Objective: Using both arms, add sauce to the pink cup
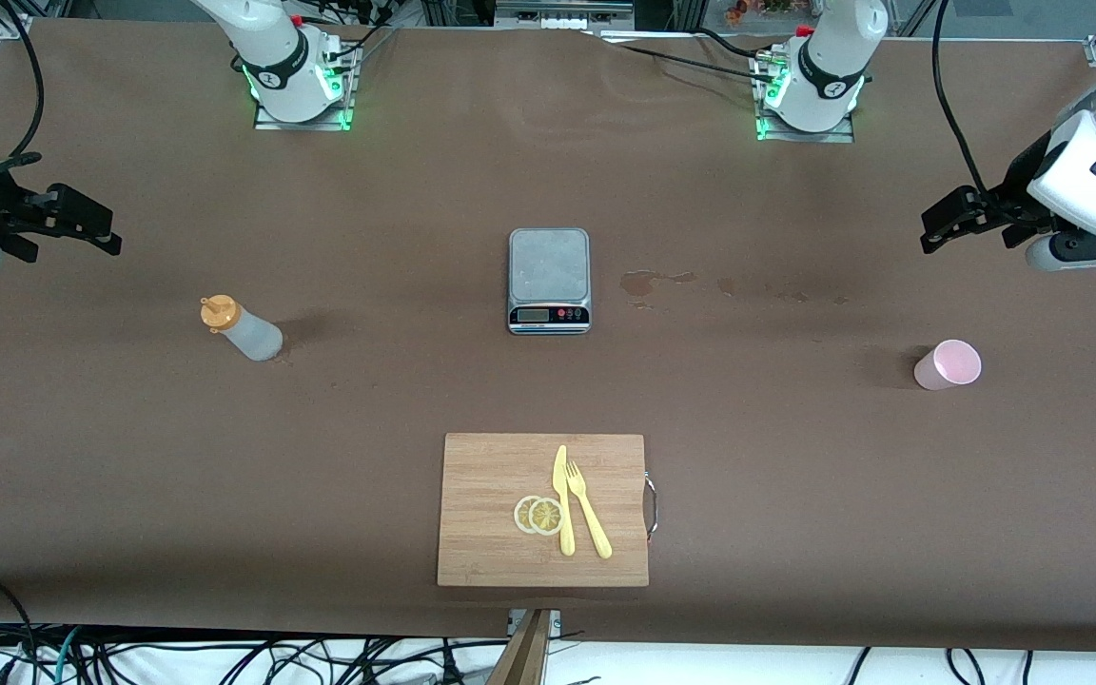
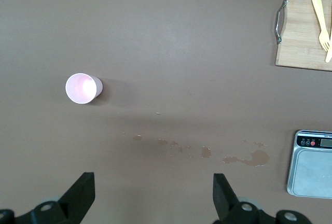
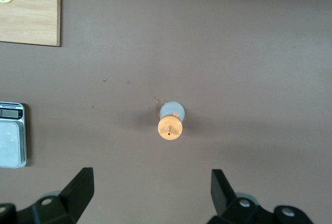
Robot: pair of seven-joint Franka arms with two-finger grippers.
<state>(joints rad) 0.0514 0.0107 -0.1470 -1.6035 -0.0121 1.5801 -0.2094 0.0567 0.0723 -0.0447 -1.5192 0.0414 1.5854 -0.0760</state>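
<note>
The sauce bottle (image 1: pixel 242 328), whitish with an orange cap, stands upright toward the right arm's end of the table. It also shows in the right wrist view (image 3: pixel 170 120). The pink cup (image 1: pixel 948 365) stands upright and empty toward the left arm's end. It also shows in the left wrist view (image 2: pixel 83 88). My right gripper (image 1: pixel 53 224) hangs open and empty over the table's right-arm end, apart from the bottle (image 3: pixel 153 180). My left gripper (image 1: pixel 971 221) (image 2: pixel 154 182) hangs open and empty over the table's left-arm end, apart from the cup.
A grey scale (image 1: pixel 549 280) sits mid-table between bottle and cup. A wooden board (image 1: pixel 491 514) with a yellow knife, a fork and lemon slices lies nearer the front camera. Wet puddles and drops mark the table beside the scale.
</note>
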